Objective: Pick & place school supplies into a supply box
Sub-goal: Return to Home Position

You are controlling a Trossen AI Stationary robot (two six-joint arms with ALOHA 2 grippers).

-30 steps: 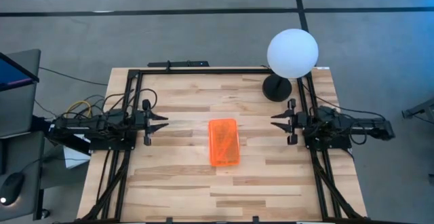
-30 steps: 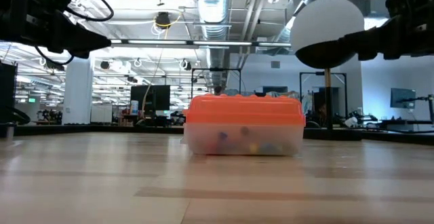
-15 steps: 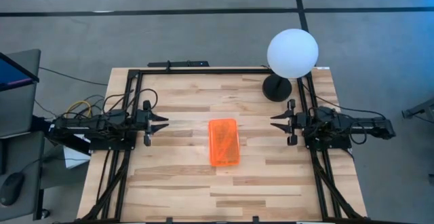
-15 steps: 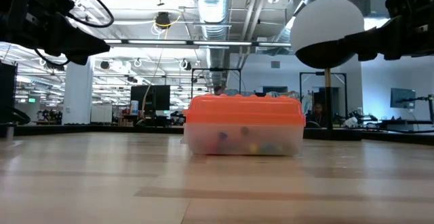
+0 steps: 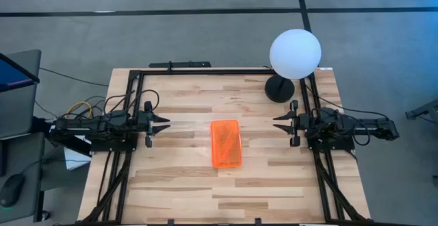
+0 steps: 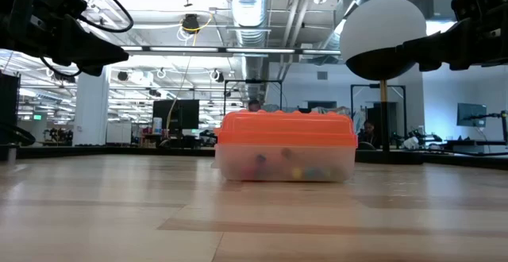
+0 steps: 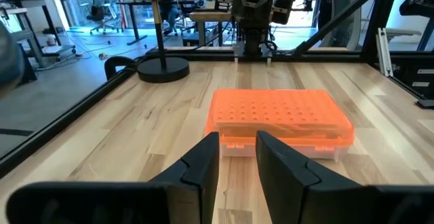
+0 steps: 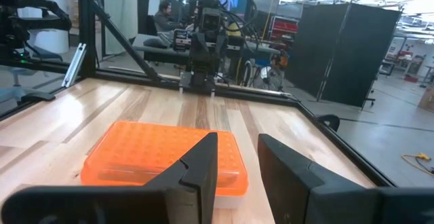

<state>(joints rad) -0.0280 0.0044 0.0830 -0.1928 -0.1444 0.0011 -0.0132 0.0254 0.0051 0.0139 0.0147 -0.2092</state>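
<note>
- Centrally, the box [image 5: 226, 144] is set flat on the surface [image 5: 185, 185], its long side running front to back and its orange lid [image 6: 286, 129] shut down over the clear base.
- Through the clear wall, the supplies [image 6: 290, 169] are seen only as small coloured shapes lying low inside; single items cannot be told apart.
- At the left edge, the left tool [image 5: 164, 125] is held above the surface and pointed at the box, well apart from it. Its fingers [image 7: 203, 163] are parted by a narrow gap and nothing is gripped.
- Opposite, at the right edge, the right tool [image 5: 277, 123] is held likewise, facing the box from well off. Its fingers [image 8: 203, 159] are also narrowly parted and empty.
- At the far right corner, a white globe lamp [image 5: 295, 53] is stood on a dark round base.
- Beyond the surface, a seated person [image 8: 163, 13] is made out in the room.
</note>
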